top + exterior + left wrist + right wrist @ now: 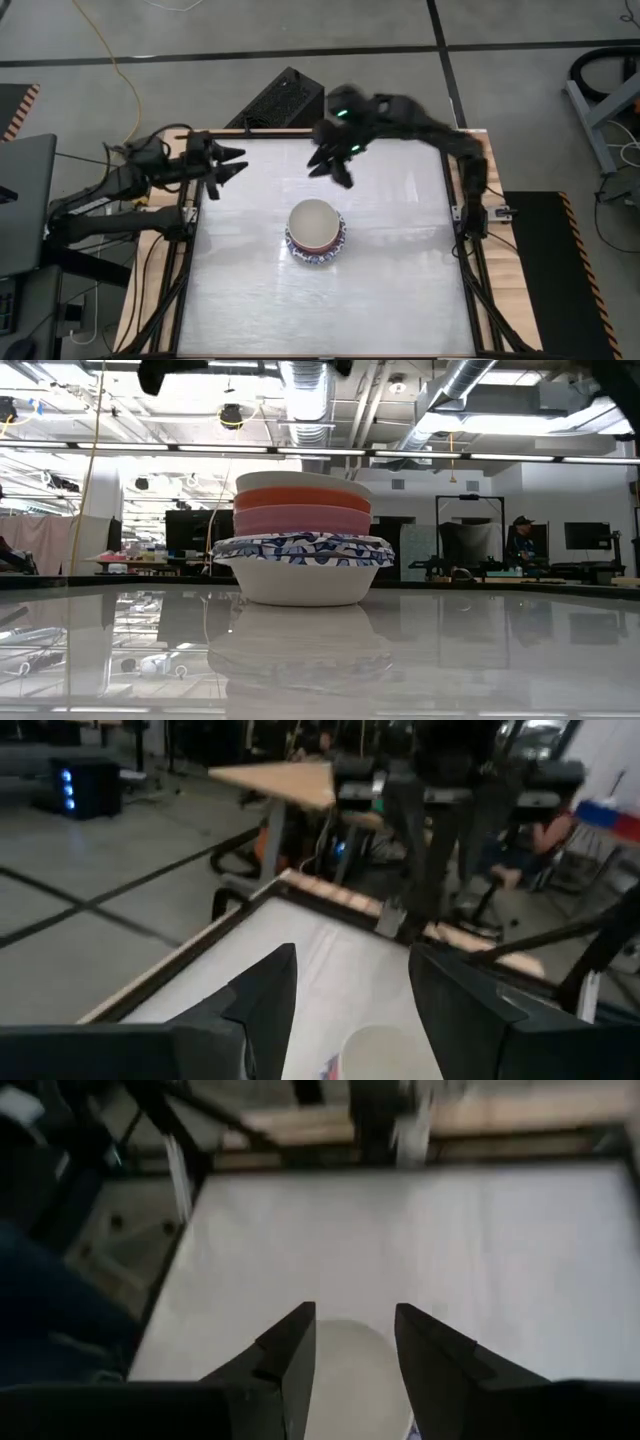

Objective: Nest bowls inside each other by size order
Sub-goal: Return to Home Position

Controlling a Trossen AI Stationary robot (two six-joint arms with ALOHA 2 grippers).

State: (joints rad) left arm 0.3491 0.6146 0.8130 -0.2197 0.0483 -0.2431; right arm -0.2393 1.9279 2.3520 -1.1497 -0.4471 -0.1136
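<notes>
The bowls stand nested in one stack (316,232) at the table's middle. In the low view a blue-and-white patterned bowl (300,568) rests on the table, with a pink bowl (302,520), a red bowl (302,500) and a cream-white bowl (300,482) inside it, one above another. My left gripper (243,160) is open and empty above the table's far left part; the cream bowl shows between its fingers in the left wrist view (385,1055). My right gripper (335,170) is open and empty above the table, on the far side of the stack, which shows below it (350,1370).
A black box (280,100) stands on the floor behind the table's far edge. The white table top (400,290) lies around the stack. Its wooden frame (180,250) runs along the sides. A person (520,535) shows far off in the room.
</notes>
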